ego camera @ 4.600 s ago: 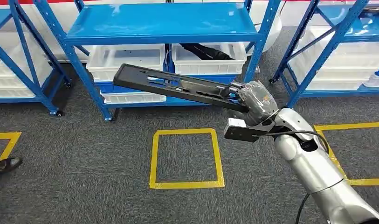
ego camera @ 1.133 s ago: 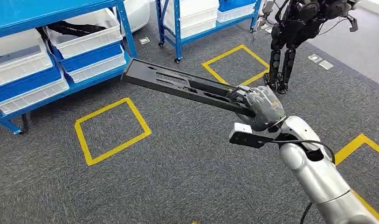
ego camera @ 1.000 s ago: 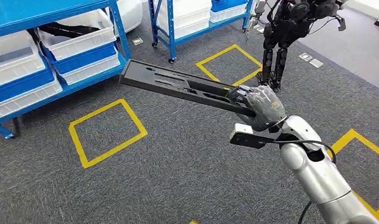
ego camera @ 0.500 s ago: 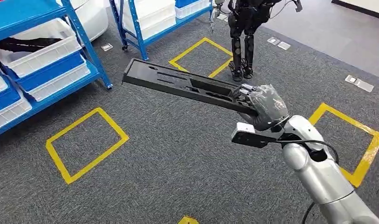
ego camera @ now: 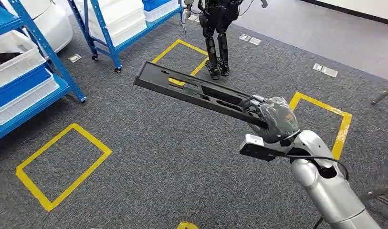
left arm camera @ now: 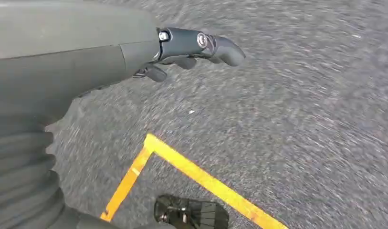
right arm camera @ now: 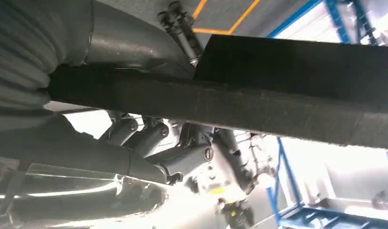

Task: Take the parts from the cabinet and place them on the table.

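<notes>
Right now the right hand [ego camera: 274,120] grips one end of a long black part [ego camera: 196,92], its fingers [ego camera: 255,102] wrapped over the top edge and its thumb beneath. From those fingers the part reaches out ahead and toward the robot's left, held in the air above the grey carpet [ego camera: 158,157], with slotted cut-outs along its length and a small round hole near the far tip. In the right wrist view the same part [right arm camera: 258,102] runs as a dark bar past the hand [right arm camera: 144,143], whose fingers [right arm camera: 134,131] curl against its underside.

Beyond the part's far end stands another humanoid robot [ego camera: 215,28], dark-legged, next to a yellow taped square [ego camera: 178,59] on the floor. A second yellow square [ego camera: 325,119] lies just past the right hand, and a third [ego camera: 63,167] lies well off to the left of the part. Blue shelving racks [ego camera: 94,26] with white bins [ego camera: 118,21] stand beyond and left of the part's tip, well apart from it.

The left hand [left arm camera: 134,52] hangs over the carpet, its dark fingers [left arm camera: 201,43] loosely bent with gaps between them, nothing in its grasp. A yellow tape line [left arm camera: 201,179] crosses the floor beneath it.
</notes>
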